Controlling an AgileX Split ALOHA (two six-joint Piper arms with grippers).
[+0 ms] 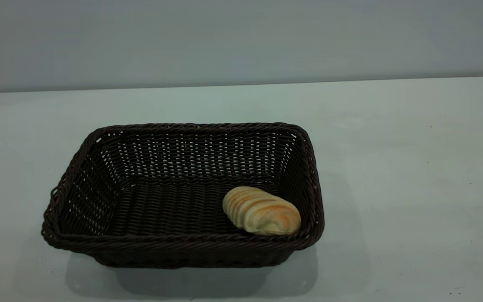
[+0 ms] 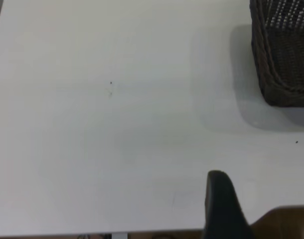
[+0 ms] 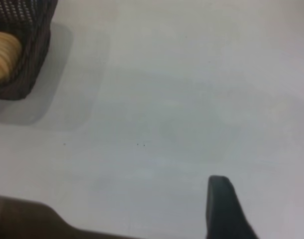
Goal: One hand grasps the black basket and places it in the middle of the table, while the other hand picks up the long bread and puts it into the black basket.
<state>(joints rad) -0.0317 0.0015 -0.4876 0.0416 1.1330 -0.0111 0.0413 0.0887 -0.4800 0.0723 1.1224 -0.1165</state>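
Observation:
The black basket (image 1: 183, 242) stands on the white table (image 1: 405, 167), left of the middle in the exterior view. The long bread (image 1: 261, 211) lies inside it on the floor, in the near right corner. Neither gripper shows in the exterior view. My left gripper (image 2: 265, 196) is open and empty, high over bare table near its edge, well apart from the basket's corner (image 2: 283, 59). Only one of its fingers (image 2: 219, 201) shows. My right gripper (image 3: 264, 194) is open and empty over bare table, away from the basket (image 3: 23, 82) and the bread (image 3: 2, 56).
A plain grey wall (image 1: 241, 37) runs behind the table. A few tiny dark specks (image 3: 141, 145) mark the tabletop. A brown strip beyond the table's edge (image 2: 286, 221) shows by the left gripper, and another (image 3: 27, 219) by the right gripper.

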